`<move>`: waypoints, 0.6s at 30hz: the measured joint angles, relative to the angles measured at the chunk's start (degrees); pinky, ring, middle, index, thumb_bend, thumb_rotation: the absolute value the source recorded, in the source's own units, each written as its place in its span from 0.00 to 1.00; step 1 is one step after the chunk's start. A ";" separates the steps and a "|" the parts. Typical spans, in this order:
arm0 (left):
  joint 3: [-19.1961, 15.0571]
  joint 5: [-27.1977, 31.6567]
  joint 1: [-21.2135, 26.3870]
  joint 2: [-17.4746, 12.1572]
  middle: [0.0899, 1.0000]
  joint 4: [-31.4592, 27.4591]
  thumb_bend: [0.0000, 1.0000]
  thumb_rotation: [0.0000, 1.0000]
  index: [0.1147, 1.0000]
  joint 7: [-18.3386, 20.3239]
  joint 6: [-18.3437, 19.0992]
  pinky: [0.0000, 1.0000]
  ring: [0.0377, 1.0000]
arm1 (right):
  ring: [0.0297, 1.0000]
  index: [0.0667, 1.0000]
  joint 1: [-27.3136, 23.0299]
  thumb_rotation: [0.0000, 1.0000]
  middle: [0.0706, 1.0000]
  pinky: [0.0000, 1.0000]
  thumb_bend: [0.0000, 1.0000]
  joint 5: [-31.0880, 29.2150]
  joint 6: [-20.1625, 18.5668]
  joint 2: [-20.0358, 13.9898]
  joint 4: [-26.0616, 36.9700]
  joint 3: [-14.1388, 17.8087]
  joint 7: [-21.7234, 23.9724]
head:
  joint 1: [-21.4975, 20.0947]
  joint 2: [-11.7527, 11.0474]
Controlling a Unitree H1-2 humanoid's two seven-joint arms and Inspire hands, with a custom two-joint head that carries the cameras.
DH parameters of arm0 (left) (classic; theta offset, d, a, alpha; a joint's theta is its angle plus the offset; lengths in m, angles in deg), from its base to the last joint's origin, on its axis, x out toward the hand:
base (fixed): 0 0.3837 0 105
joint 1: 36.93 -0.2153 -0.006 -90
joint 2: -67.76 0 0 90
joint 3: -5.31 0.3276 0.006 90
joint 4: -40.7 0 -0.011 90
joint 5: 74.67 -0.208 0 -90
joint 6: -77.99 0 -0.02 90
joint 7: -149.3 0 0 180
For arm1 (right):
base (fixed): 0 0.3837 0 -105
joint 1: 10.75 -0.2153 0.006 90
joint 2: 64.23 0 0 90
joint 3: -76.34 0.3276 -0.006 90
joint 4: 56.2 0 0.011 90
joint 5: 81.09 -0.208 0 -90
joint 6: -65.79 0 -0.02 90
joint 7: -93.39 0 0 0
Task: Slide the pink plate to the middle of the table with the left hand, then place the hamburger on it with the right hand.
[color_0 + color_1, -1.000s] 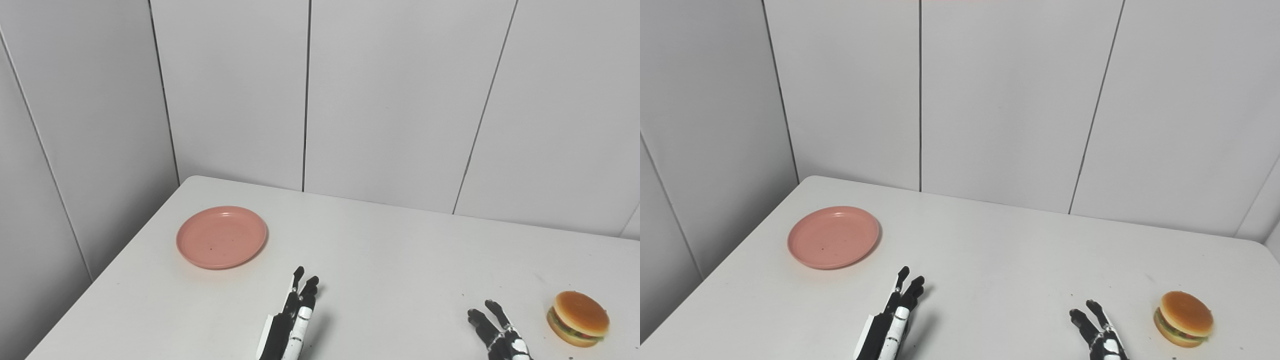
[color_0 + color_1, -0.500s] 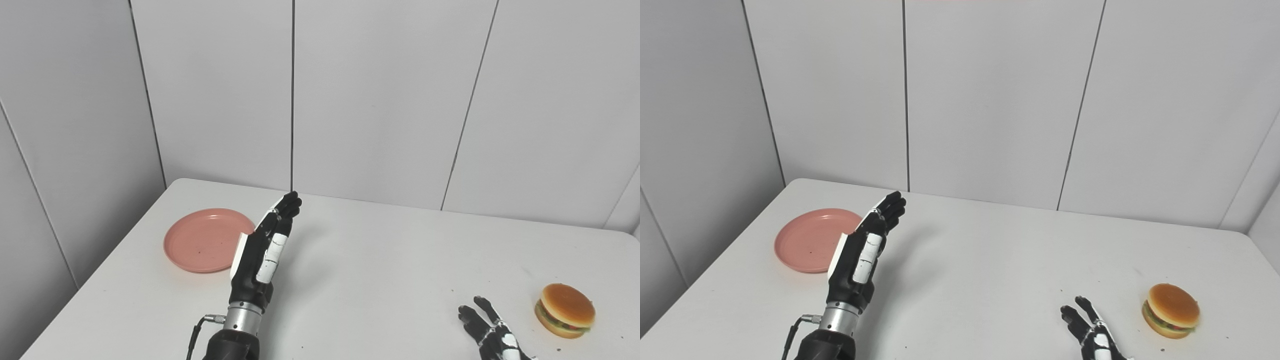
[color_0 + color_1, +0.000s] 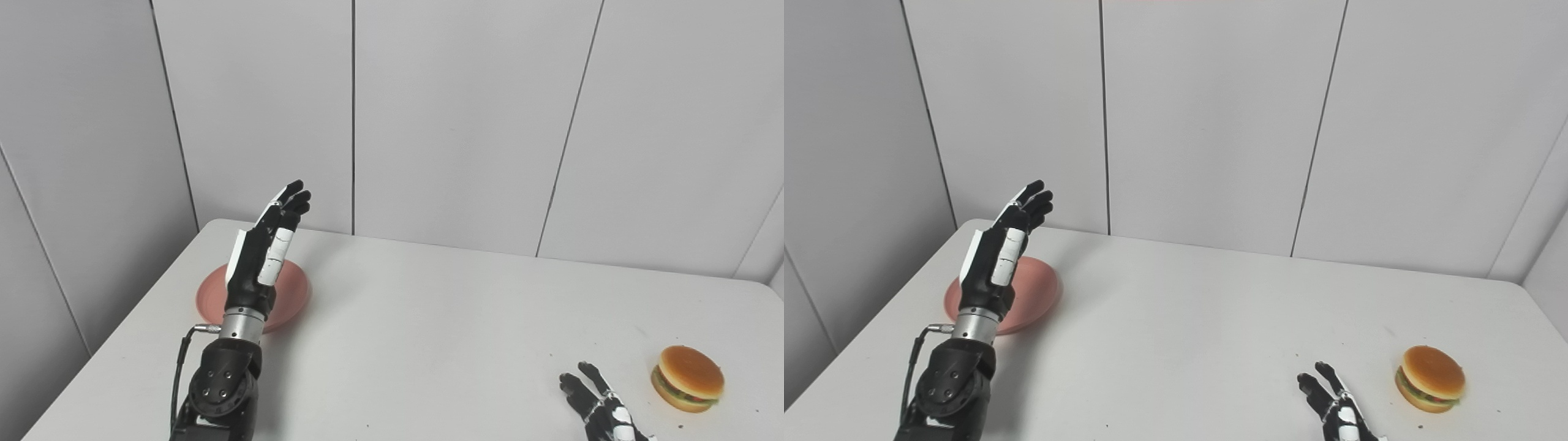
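Note:
The pink plate [image 3: 293, 295] lies flat at the table's left, partly hidden behind my left arm. My left hand [image 3: 264, 254] is raised above the plate, fingers straight and pointing up and away, open and holding nothing. The hamburger [image 3: 687, 378] sits near the table's right front. My right hand [image 3: 597, 407] rests low at the bottom edge, just left of the hamburger and apart from it, fingers spread, open and empty.
The white table [image 3: 441, 318] stands in a corner of grey panelled walls [image 3: 465, 122]. Its left edge runs close by the plate. A cable [image 3: 180, 361] loops off my left wrist.
My left arm has risen from the front edge and swung left, so the hand now hangs over the plate. The right hand has barely moved. The camera has panned a little to the right.

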 measured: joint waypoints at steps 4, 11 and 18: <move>-2.07 2.01 2.24 -1.88 0.86 5.09 0.97 0.91 0.86 0.02 -1.07 0.92 0.86 | 0.84 0.86 -0.01 1.00 0.78 0.91 0.76 0.11 0.00 0.01 -0.01 -0.01 -0.01 | 0.00 -0.09; -5.04 6.12 6.40 -7.40 0.86 13.00 0.96 0.90 0.86 2.09 -3.76 0.87 0.87 | 0.84 0.86 -0.02 1.00 0.79 0.91 0.76 0.13 0.00 0.04 -0.01 -0.02 0.00 | -0.18 -0.09; -7.01 8.23 8.33 -11.01 0.87 26.27 0.99 0.88 0.83 3.44 -8.82 0.87 0.86 | 0.83 0.86 0.00 1.00 0.78 0.91 0.75 0.36 0.00 0.03 0.00 -0.01 -0.01 | -0.26 0.17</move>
